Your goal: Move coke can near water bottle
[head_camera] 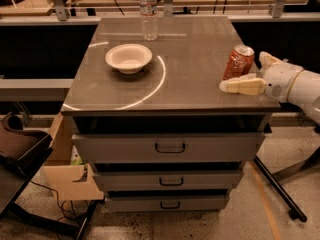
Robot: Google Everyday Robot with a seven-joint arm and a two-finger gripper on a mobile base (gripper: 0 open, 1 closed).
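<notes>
Saw at right edge of smooth grey table a dented red coke can, straddled by gripper with cream fingers spread wide. Farther back, round white bowl, then slim clear water bottle at far edge.

Grey cabinet top, glossy, with a curved streak of light sweeping across its left half. Three things on it. White bowl sits left of centre, upright. Bottle stands at the back edge, just behind the bowl. Can is well apart from both, over by the right edge, standing upright. And there's the gripper, in from the right at surface level, fingers apart, one in front of the can, one behind.
</notes>
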